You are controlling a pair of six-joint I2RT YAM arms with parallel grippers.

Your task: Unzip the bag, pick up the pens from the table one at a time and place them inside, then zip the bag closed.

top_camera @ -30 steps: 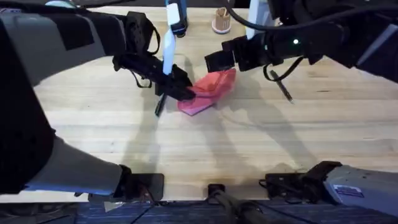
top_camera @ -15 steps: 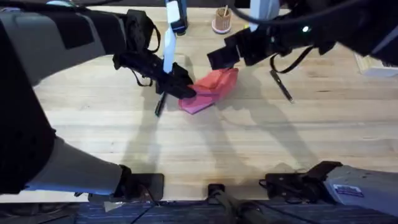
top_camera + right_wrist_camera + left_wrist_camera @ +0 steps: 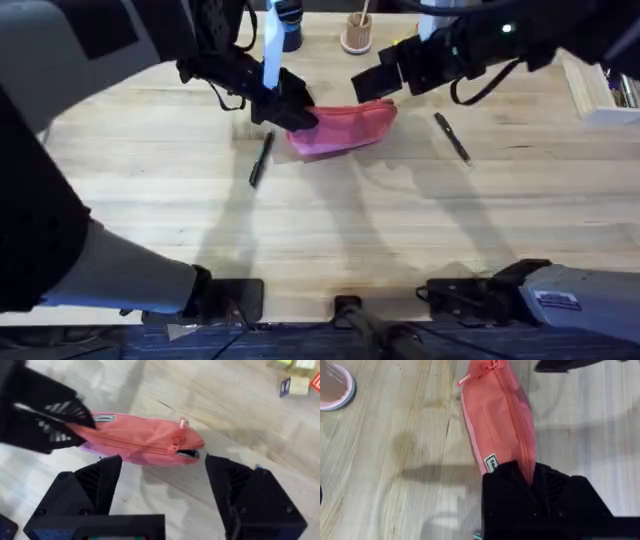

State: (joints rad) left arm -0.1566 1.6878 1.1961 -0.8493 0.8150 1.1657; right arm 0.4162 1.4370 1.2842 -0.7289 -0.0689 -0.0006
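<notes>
Bag (image 3: 345, 128) is held up over the desk's (image 3: 330, 230) middle, zipper mostly closed. Left pincer (image 3: 532, 482) pinches one end; right pincer (image 3: 162, 482), spread, hovers near the pull (image 3: 183, 423). Soft, light fabric will likely buckle; grip the pull.

Robotics lab bench: two arms over butcher-block table (image 3: 400, 220); stick cup (image 3: 356, 35) at 12 o'clock.

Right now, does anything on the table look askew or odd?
Nothing looks damaged or spilled. The bag is held stretched, its left end clamped in the left gripper, with the right gripper open beside its other end. The zipper is mostly closed, with a small gap at the pull. Both pens lie on the table.
</notes>
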